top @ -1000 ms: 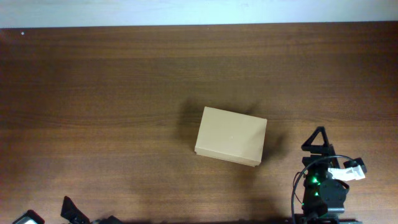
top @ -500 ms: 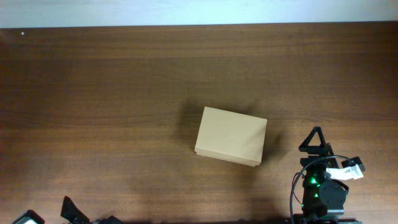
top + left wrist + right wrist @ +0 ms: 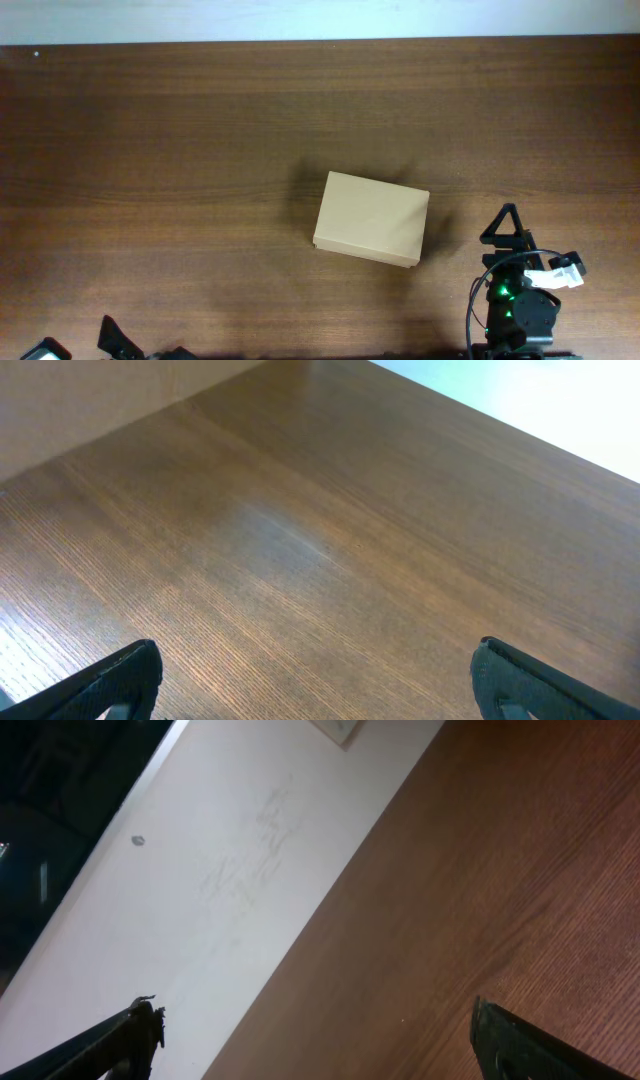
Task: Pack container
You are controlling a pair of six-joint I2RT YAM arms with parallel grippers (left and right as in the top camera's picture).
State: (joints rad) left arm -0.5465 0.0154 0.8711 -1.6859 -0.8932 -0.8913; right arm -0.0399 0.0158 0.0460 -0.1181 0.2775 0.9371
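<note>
Since the box is plain tan cardboard, we judge it light and likely to slide on the smooth surface if pushed from one side only. Its walls look thin, so a hard pinch across the body would probably dent them. It lies near the middle of the surface, slightly skewed, with its lid down flat. We cannot tell which edge carries the hinge.

Recommended hold: a light pinch on the free edge of the flap, with the other tool bracing the opposite wall to stop the box from skating.

The right tool has its fingers spread wide and nothing between them. In the overhead view its arm sits at the near right, just beside the box's near right corner but apart from it. Its camera looks up across the surface to the far pale wall.

The left tool is likewise spread wide and empty. It is high at the near left corner, well apart from the box, facing bare wood.
</note>
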